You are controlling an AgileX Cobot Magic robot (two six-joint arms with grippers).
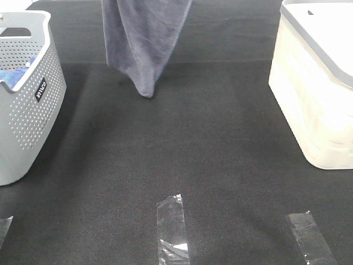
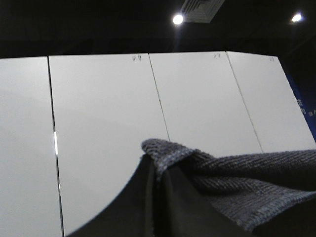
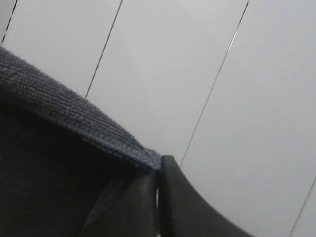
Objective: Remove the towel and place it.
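Towel: slate grey-blue towel [image 1: 144, 41] hangs from above the top edge of the high view, up in the air at the far middle of the table; narrows to a rounded low tip just above the black surface, touching or not cannot tell; upper part out of that view
Left gripper: left gripper [image 2: 153, 197] has its dark fingers pressed together with no gap; towel hem bunched over the tip and clamped there; cloth trails off to one side
Right gripper: right gripper [image 3: 159, 190] fingers pinched tight, only a thin seam between them; towel edge caught at the tip; cloth stretches away taut
Grey basket: perforated grey basket [image 1: 34, 102] at left edge of table; bright blue cloth [image 1: 12, 74] inside
White basket: pale white basket [image 1: 313, 99] at right edge, well apart from towel
Table: black table cover [image 1: 209, 160]; clear tape strips [image 1: 172, 227] along near edge
Background: white wall panels [image 2: 103, 123] behind both wrist views
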